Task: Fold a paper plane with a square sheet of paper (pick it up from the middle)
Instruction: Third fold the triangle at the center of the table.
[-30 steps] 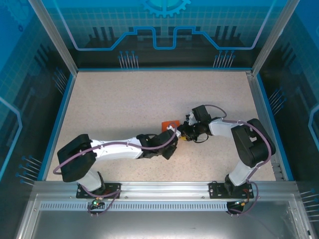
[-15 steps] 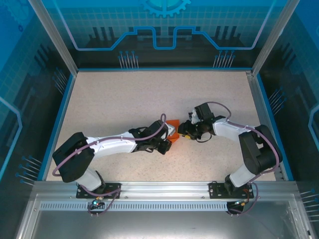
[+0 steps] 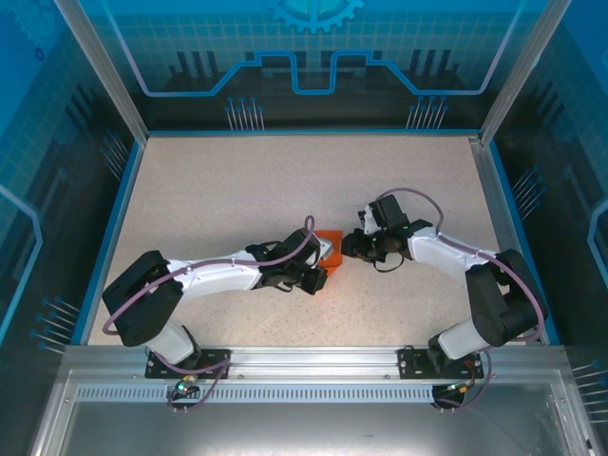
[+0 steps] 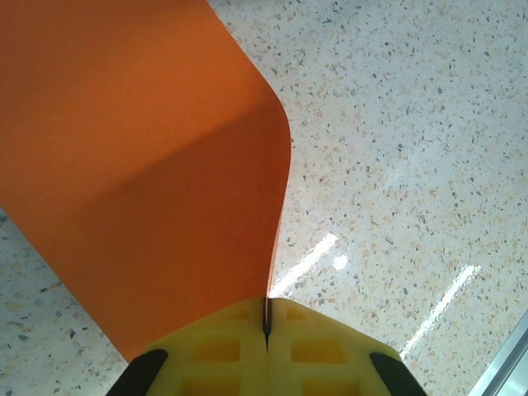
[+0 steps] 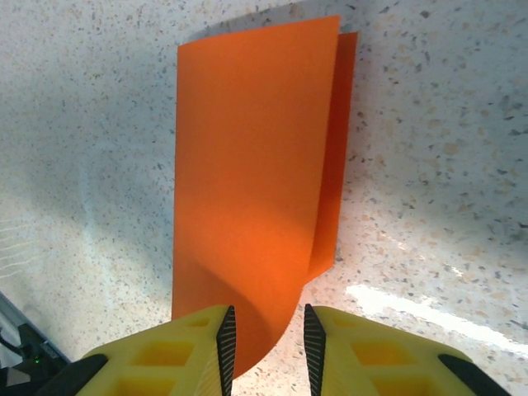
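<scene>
The square sheet of paper [image 3: 330, 238] is bright orange, folded over on itself and standing curved near the table's middle. My left gripper [image 3: 322, 262] is shut on its edge. In the left wrist view the yellow fingers [image 4: 214, 346] pinch the sheet [image 4: 140, 165] at the left gripper [image 4: 266, 303]. My right gripper [image 3: 347, 247] faces it from the right. In the right wrist view the right gripper [image 5: 265, 320] is open, and the rounded fold of the paper [image 5: 247, 165] sits between its fingers, close to the left finger [image 5: 224, 338]. No paper plane shape is visible.
The speckled beige tabletop [image 3: 237, 180] stretches around both arms, bounded by a blue rim [image 3: 123, 199] and transparent walls. A metal rail [image 3: 304, 366] with the arm bases runs along the near edge.
The right arm's elbow swung right and its gripper rose a little. The left arm drew in slightly, still holding the sheet, which now stands more upright.
</scene>
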`<state>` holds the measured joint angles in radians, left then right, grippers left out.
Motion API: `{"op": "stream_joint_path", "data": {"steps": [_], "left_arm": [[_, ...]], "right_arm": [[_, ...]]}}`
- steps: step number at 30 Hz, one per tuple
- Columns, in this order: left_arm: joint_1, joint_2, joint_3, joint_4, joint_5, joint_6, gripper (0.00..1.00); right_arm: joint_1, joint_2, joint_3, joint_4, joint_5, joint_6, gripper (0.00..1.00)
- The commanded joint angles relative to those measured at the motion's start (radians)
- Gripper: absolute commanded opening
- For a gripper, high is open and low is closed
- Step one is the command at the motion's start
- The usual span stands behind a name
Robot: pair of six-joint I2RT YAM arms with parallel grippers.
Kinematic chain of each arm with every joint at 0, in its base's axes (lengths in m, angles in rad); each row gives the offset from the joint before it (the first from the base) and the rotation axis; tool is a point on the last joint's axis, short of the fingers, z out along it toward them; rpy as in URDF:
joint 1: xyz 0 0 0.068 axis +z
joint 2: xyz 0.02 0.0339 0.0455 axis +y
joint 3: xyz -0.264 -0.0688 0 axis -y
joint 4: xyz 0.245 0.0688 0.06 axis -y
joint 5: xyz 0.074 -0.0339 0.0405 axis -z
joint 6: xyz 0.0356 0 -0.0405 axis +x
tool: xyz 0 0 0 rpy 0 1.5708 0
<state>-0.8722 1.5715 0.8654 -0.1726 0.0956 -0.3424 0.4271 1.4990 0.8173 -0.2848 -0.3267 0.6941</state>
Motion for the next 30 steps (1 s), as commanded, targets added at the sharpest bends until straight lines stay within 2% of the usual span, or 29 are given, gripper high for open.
{"op": "stream_joint_path", "data": {"steps": [1, 6, 9, 15, 21, 30], "left_arm": [[0.008, 0.010, 0.004, 0.008, 0.018, -0.023, 0.00], [0.010, 0.012, 0.006, 0.000, 0.015, -0.021, 0.00], [0.017, 0.006, -0.001, 0.012, 0.019, -0.028, 0.00], [0.047, -0.002, -0.019, 0.043, 0.083, -0.040, 0.00], [0.067, 0.007, -0.025, 0.049, 0.127, -0.036, 0.00], [0.071, 0.008, -0.037, 0.056, 0.127, -0.036, 0.00]], "right_arm": [[0.014, -0.003, 0.033, -0.051, 0.045, -0.030, 0.31], [0.014, 0.000, 0.054, -0.080, 0.075, -0.050, 0.31], [0.015, -0.005, 0.049, -0.058, 0.075, -0.039, 0.36], [0.015, 0.005, 0.056, -0.022, 0.043, -0.047, 0.38], [0.014, 0.060, 0.123, -0.037, -0.007, -0.084, 0.25], [0.030, 0.197, 0.210, -0.046, -0.082, -0.107, 0.20]]}}
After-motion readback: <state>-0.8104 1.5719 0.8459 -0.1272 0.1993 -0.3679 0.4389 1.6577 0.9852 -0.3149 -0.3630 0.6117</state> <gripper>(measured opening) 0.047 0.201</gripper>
